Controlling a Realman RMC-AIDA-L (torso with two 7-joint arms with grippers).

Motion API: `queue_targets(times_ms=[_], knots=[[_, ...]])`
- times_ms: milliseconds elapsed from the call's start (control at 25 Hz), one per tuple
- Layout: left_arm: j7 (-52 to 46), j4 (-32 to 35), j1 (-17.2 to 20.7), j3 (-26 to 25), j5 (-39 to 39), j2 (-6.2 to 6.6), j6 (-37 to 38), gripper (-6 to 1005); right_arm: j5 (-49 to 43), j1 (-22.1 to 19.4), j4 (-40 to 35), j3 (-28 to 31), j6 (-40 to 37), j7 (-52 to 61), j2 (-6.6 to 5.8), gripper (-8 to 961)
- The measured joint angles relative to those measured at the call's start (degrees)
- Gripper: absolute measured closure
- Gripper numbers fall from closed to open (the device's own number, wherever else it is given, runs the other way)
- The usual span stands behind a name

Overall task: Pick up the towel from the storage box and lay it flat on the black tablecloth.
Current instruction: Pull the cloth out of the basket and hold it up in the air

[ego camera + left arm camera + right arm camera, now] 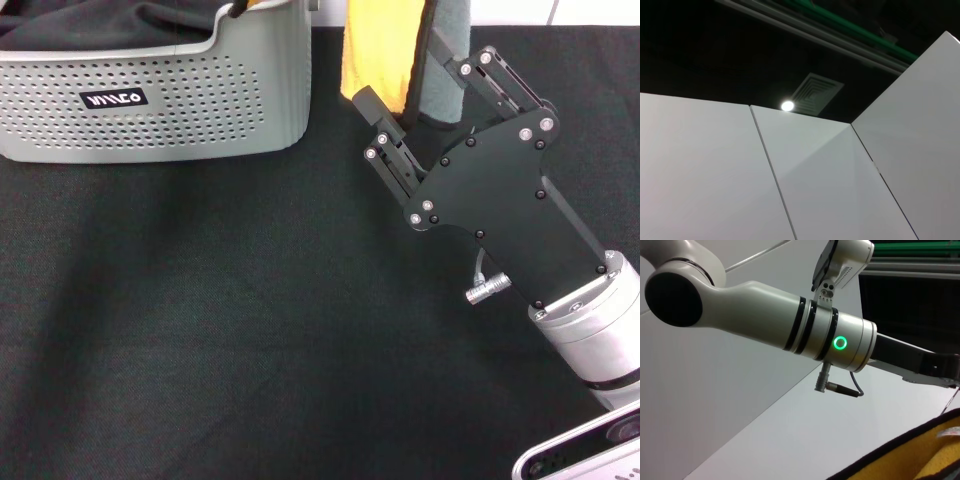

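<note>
The towel (380, 45) hangs at the top of the head view, orange-yellow on one side and grey (447, 60) on the other. My right gripper (400, 72) is part open around it, raised above the black tablecloth (200, 330), just right of the storage box (150, 95). The right wrist view shows the towel's yellow plush and black trim (920, 455) close up, with a small white label. My left arm (765, 310) is raised to the side, and its gripper's black body (920, 362) runs off the picture.
Bunched dark fabric (100, 22) lies inside the storage box at the back left. White wall panels (790, 175) and a ceiling lamp (787, 105) fill the left wrist view.
</note>
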Motion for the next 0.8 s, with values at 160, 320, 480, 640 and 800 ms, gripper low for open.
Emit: queue_targets(times_ms=[160,320,480,640,800], knots=[[0.0,0.0,0.0,0.0,0.0,0.00,0.0,957,0.0,0.0,0.0,-0.1,0.0,0.1,0.00,426],[0.0,0.0,0.0,0.0,0.0,0.00,0.0,957,0.0,-0.5,0.0,-0.3,0.0,0.1,0.00,453],[0.0,0.0,0.0,-0.1,0.0,0.01,0.1,957,0.0,-0.7,0.0,-0.4,0.0,0.7,0.00,497],[0.0,0.0,0.0,-0.1,0.0,0.00,0.2,957,0.0,-0.7,0.2,-0.2,0.0,2.5,0.00,580],[0.0,0.0,0.0,-0.1,0.0,0.00,0.2,958,0.1,-0.7,0.7,0.0,0.0,3.6,0.00,644]])
